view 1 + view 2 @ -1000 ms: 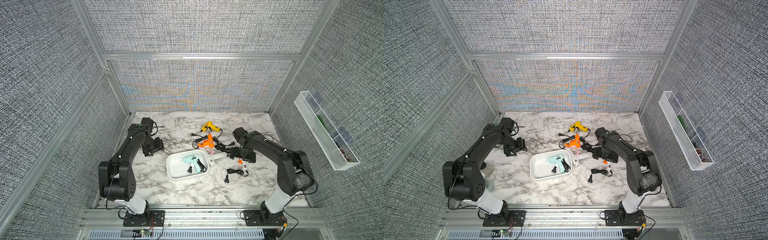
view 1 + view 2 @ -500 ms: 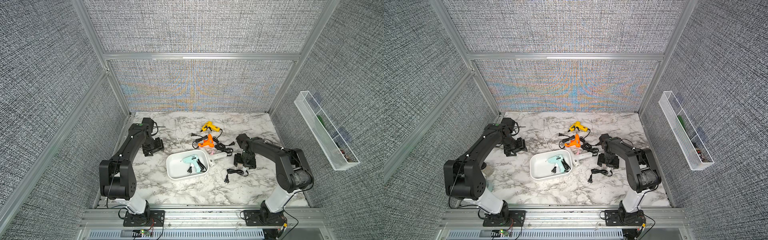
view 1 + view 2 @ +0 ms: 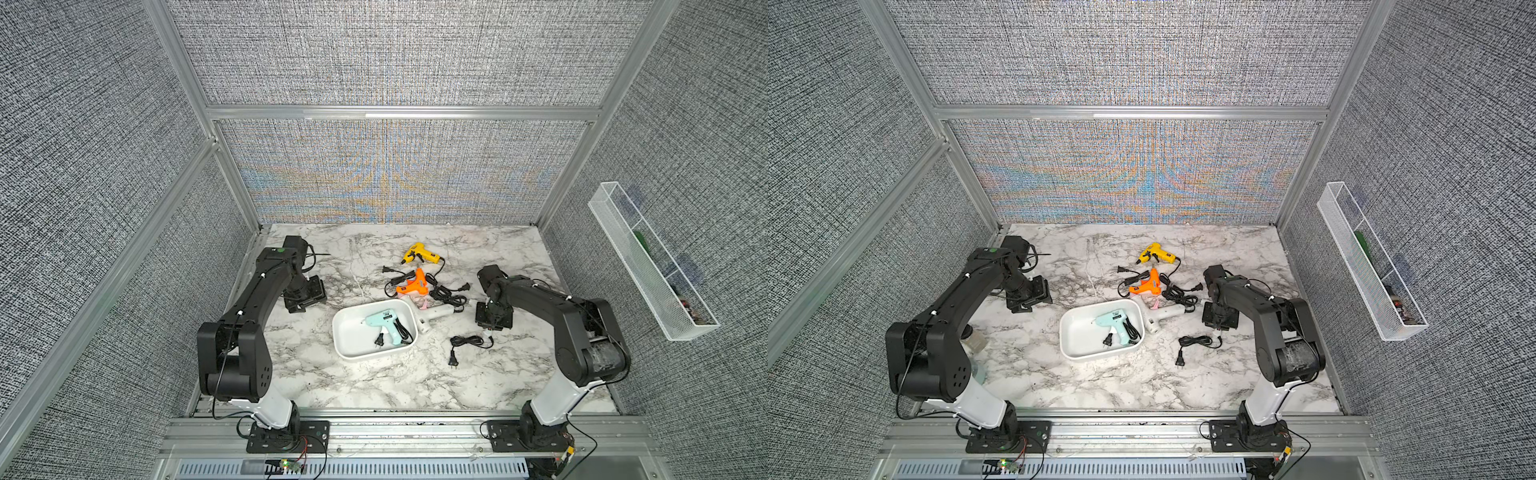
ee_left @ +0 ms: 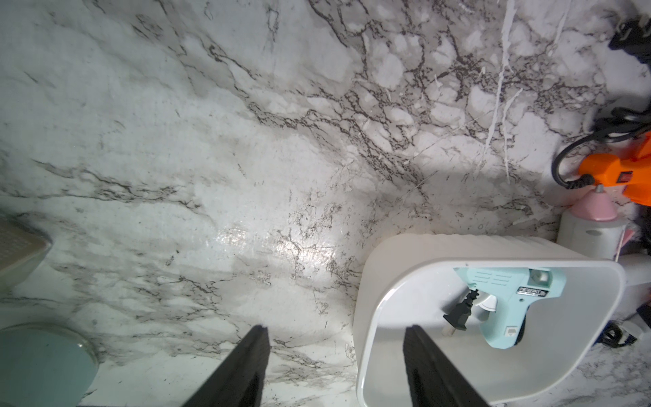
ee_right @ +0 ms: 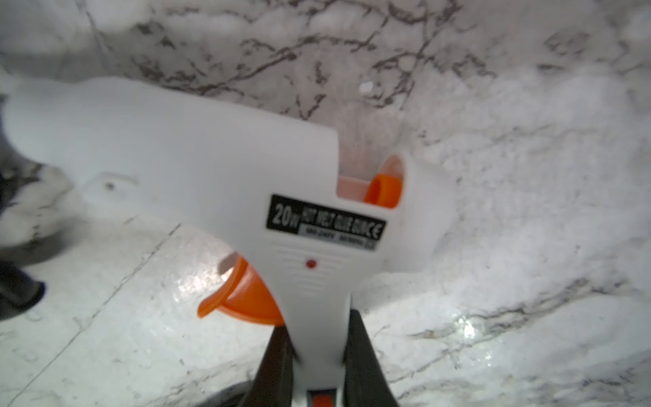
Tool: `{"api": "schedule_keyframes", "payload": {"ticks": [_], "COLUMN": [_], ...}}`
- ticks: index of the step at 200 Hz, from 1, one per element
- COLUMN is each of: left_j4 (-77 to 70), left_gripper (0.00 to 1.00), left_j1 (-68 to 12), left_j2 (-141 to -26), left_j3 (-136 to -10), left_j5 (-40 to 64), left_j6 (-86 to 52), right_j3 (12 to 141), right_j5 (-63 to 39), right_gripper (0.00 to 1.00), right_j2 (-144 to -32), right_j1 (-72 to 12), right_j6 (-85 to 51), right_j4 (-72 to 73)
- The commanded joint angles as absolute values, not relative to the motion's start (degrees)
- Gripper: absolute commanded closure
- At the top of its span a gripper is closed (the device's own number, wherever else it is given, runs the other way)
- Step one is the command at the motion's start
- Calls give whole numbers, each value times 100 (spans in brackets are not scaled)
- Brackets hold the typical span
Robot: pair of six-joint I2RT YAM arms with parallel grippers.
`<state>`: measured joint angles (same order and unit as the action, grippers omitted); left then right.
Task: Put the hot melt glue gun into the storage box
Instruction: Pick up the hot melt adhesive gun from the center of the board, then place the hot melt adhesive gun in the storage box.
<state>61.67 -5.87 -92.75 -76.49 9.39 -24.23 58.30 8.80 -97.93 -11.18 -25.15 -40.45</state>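
Note:
A white hot melt glue gun point(image 5: 211, 169) with an orange trigger lies low over the marble, and my right gripper point(image 5: 317, 321) is shut on its handle. In both top views that gripper point(image 3: 492, 319) points down to the right of the storage box, hiding the gun. The storage box point(image 3: 345, 332) is a white shallow tub at the table's middle, with a teal glue gun point(image 3: 384, 326) and its black cord inside. My left gripper point(image 4: 334, 331) is open and holds nothing. It hovers at the box's left rim point(image 4: 387, 292), one finger over the box.
An orange glue gun point(image 3: 411, 284), a yellow one point(image 3: 422, 253) and a white-and-pink one point(image 3: 434, 311) lie with tangled black cords behind the box. A black cord with plug point(image 3: 467, 343) lies in front of the right gripper. A wire-mesh tray point(image 3: 648, 266) hangs on the right wall.
My right gripper swung away from the pile toward the front right, came down and closed on the white glue gun's handle. The left arm has barely moved.

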Motion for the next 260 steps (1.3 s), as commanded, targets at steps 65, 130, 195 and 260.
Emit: {"api": "schedule_keyframes", "payload": {"ticks": [65, 130, 195, 260], "left_j4": [6218, 6187, 6079, 6012], "left_gripper": [34, 34, 32, 32], "left_j1": [-580, -591, -340, -127], "left_j2": [-9368, -9414, -8965, -8689], "left_j3": [-7835, -7805, -7399, -6990], "left_j5": [905, 908, 623, 658], "left_j6": [-2347, -2338, -2842, -3006], "right_j3": [6728, 10569, 13003, 12789], "right_j5": [1353, 1296, 482, -246], "right_gripper": [100, 100, 100, 100], "right_j2": [-8662, -9413, -10729, -11285], "right_j1": [-2241, -3167, -4119, -5097], "right_j6": [-2727, -2580, -2549, -2446], "right_j4": [-5784, -6761, -6808, -6298]}}
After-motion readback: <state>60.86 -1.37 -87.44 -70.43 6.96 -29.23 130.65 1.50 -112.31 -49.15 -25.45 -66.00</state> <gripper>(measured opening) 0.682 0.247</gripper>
